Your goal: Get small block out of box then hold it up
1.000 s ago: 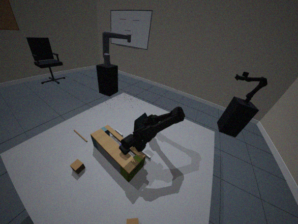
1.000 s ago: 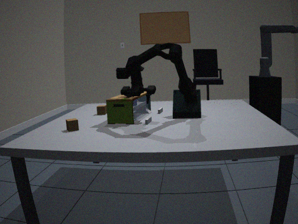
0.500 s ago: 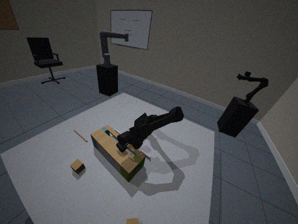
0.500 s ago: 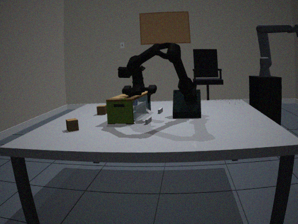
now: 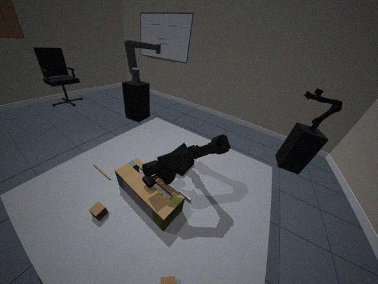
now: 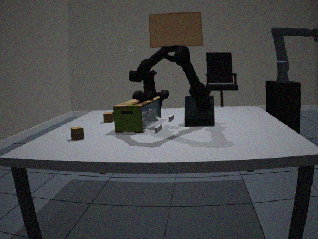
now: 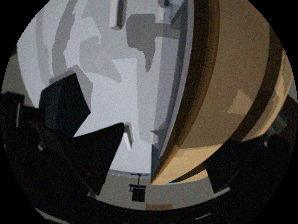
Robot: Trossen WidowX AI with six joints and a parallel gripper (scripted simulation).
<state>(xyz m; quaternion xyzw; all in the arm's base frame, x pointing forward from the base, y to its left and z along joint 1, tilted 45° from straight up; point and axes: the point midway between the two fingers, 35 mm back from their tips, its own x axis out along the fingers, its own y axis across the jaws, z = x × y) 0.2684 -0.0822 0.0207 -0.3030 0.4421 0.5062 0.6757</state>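
The long box (image 5: 149, 193) lies on the white table, with a tan top, a green end (image 5: 168, 216) and a light blue end (image 5: 132, 164). In the exterior view its green end (image 6: 128, 119) faces the camera and its clear front (image 6: 152, 112) faces right. My gripper (image 5: 151, 179) (image 6: 150, 95) is open and empty. It sits low at the box's top edge on the clear-front side, with one finger over the tan top and the other beside the front. The wrist view shows the tan top (image 7: 226, 83) on the right and the table on the left. The small block is not visible in any view.
A tan cube (image 5: 98, 210) lies left of the box and another (image 5: 168, 280) lies at the table's near edge. A thin stick (image 5: 102, 172) lies behind the box. Small grey bars (image 6: 158, 128) (image 6: 171, 118) lie by the clear front. The arm's base (image 6: 198, 111) stands to the right.
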